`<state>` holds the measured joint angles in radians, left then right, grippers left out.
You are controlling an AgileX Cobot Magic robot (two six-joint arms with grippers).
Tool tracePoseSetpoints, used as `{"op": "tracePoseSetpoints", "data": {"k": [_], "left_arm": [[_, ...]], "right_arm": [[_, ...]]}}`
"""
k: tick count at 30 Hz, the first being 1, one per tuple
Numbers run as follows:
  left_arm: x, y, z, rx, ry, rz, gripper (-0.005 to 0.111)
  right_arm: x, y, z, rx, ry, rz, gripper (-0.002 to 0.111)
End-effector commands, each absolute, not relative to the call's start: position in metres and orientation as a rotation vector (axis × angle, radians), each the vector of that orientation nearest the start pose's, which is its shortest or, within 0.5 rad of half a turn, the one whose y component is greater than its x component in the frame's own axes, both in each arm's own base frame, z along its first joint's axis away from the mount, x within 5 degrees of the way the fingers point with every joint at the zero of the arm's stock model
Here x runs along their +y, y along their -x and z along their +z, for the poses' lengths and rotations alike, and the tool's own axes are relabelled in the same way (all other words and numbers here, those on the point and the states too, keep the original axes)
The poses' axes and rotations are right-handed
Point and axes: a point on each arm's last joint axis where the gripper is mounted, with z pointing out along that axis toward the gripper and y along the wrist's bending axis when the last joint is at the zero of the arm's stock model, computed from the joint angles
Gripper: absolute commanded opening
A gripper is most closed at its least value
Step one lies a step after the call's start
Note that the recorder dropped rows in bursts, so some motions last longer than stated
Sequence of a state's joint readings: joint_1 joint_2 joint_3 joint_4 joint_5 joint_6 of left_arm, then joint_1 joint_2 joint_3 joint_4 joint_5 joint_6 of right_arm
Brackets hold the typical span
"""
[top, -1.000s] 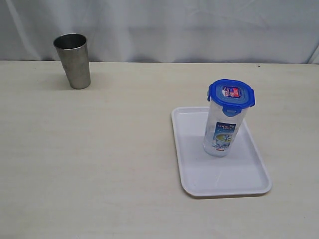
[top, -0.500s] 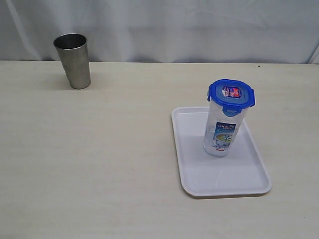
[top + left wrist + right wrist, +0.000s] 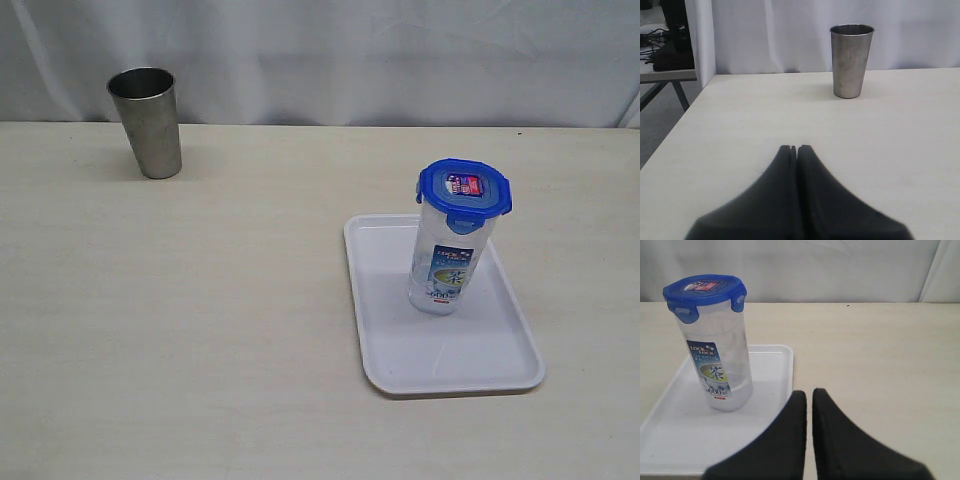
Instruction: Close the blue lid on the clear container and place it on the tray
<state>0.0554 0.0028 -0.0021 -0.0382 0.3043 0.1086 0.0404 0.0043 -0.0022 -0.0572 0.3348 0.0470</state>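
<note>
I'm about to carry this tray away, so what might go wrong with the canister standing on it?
The clear container is tall and narrow and stands upright on the tray, so a tilt or jolt would likely topple it. The blue lid sits on top, but its far flaps are hidden, so it may not be fully latched and might leak or pop off in a fall.

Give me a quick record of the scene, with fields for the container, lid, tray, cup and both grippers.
container: clear container upright, standing inside the tray
lid: blue lid seated on top of the container
tray: tray flat on the table, right side
cup: steel cup upright, far left, apart from the tray
left arm: left gripper shut, empty, facing the cup
right arm: right gripper shut, empty, apart from the container
</note>
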Motion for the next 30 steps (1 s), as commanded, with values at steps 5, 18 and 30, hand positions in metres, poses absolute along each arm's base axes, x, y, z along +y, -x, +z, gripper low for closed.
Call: {"op": "tracePoseSetpoints", "data": {"k": [5,18,30], "left_arm": [[0.0021,-0.0543,0.1857,1.788,-0.023,0.084,0.0],[0.0021,-0.0543,0.1857,1.788,-0.023,0.084,0.0],[0.0021,-0.0543,0.1857,1.788,-0.022,0.083,0.0]], "right_arm": [[-0.0002,-0.0535,0.1823,1.826,0.014,0.007,0.005],[0.001,-0.0535,0.1823,1.826,-0.01,0.043,0.005],[0.001,-0.0535,0.1823,1.826,-0.01,0.043,0.005]]}}
